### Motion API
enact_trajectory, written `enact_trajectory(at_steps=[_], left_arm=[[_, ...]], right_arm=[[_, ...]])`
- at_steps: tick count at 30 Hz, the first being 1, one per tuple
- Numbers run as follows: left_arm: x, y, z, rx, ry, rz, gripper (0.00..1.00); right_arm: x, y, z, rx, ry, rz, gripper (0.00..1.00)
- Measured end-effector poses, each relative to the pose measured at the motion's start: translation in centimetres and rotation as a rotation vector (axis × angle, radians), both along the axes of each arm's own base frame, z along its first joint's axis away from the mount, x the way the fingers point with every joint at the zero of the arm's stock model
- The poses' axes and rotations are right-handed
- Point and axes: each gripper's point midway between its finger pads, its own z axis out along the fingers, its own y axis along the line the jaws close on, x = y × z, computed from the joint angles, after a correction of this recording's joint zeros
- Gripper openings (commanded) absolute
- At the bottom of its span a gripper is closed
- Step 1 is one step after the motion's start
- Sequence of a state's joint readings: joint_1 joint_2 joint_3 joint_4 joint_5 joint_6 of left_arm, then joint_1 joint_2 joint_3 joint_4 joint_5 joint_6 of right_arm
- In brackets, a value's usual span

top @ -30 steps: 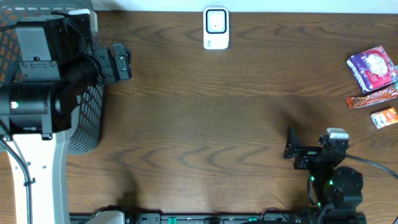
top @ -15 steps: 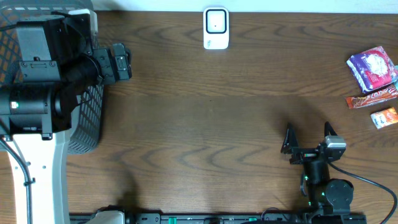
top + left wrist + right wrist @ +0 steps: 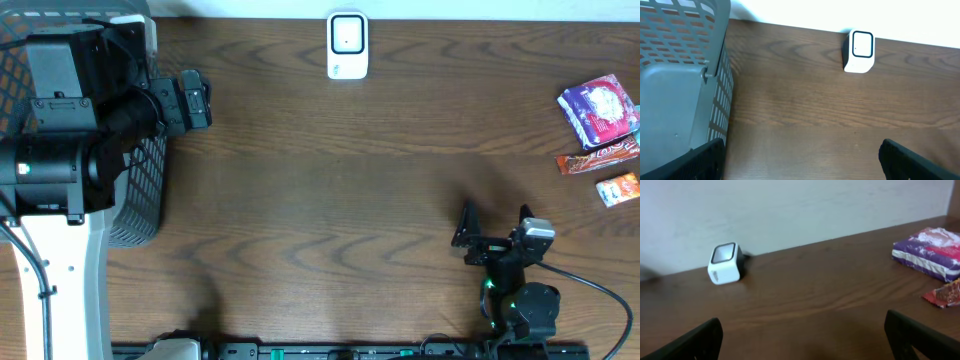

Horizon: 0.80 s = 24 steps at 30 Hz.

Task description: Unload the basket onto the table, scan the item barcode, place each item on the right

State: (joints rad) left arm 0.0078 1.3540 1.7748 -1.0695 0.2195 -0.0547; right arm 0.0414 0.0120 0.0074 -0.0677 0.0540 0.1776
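Observation:
The white barcode scanner (image 3: 347,45) stands at the table's far edge, also seen in the left wrist view (image 3: 859,51) and the right wrist view (image 3: 726,263). Three snack items lie at the far right: a purple packet (image 3: 600,108) (image 3: 927,255), a red bar (image 3: 598,157) (image 3: 945,294) and a small orange packet (image 3: 617,188). My right gripper (image 3: 496,222) (image 3: 802,342) stands open near the front edge, well short of the items, with nothing between its fingers. At the far left my left gripper (image 3: 200,100) (image 3: 800,165) is open and empty beside the basket.
A grey mesh basket (image 3: 140,200) (image 3: 685,60) stands at the left edge, under the left arm. A white wall runs behind the table's far edge. Bare brown wood lies between the scanner and both grippers.
The right gripper has turned from sideways to facing the far wall, so both fingers now show, and its arm has drawn slightly toward the front edge. The left arm has not moved.

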Motion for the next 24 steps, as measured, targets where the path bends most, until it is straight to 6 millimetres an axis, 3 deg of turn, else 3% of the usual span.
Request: enact_trajectory(at_steps=[10,24], left_arm=[[0.00,0.00,0.00,0.000,0.000,0.000,0.98],[0.00,0.00,0.00,0.000,0.000,0.000,0.98]], right_arm=[[-0.01,0.73,-0.09,-0.152,0.002,0.054,0.99],[-0.01,0.82,-0.10,-0.171,0.002,0.060,0.99]])
